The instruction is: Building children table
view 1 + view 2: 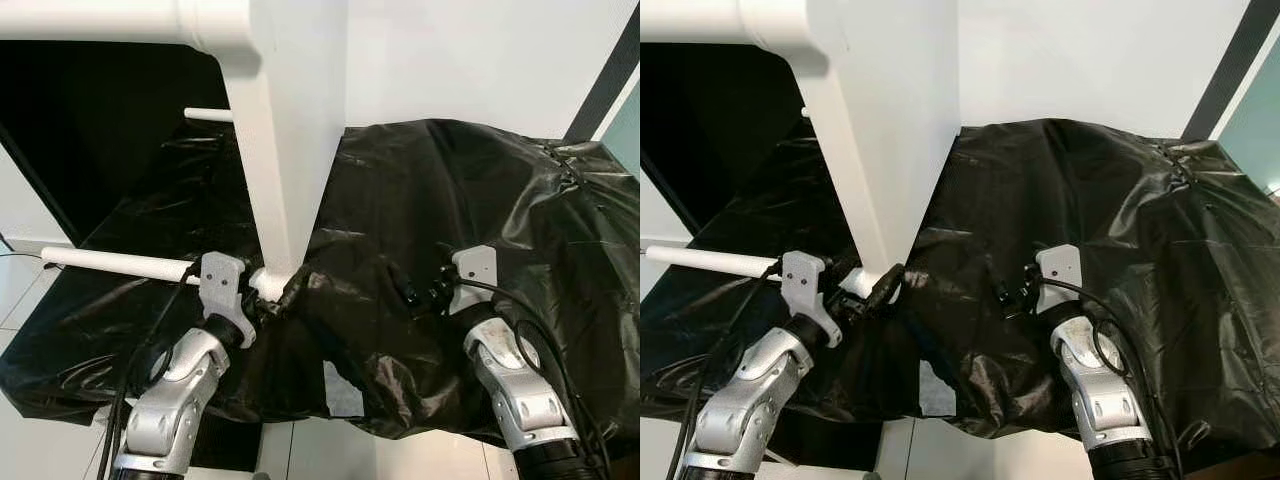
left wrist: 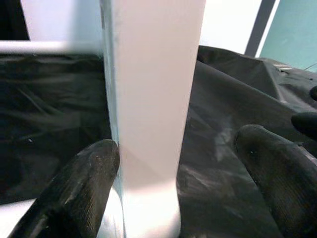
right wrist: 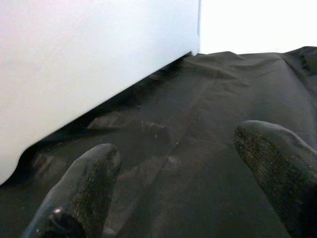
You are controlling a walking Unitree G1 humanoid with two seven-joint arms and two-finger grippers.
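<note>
2 hands low on black plastic sheet (image 1: 450,190): left hand (image 1: 262,292) wide around white table leg (image 1: 280,180) base at 7 o'clock, right hand (image 1: 418,290) wide, empty, at 5 o'clock

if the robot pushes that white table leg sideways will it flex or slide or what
The white table leg looks thick and straight, so it is probably stiff and unlikely to flex. Its foot rests on the wrinkled black plastic sheet, which looks glossy, so it may slide or bunch. The left gripper has open jaws around the leg, one finger touching, so a push might pivot it.
</note>
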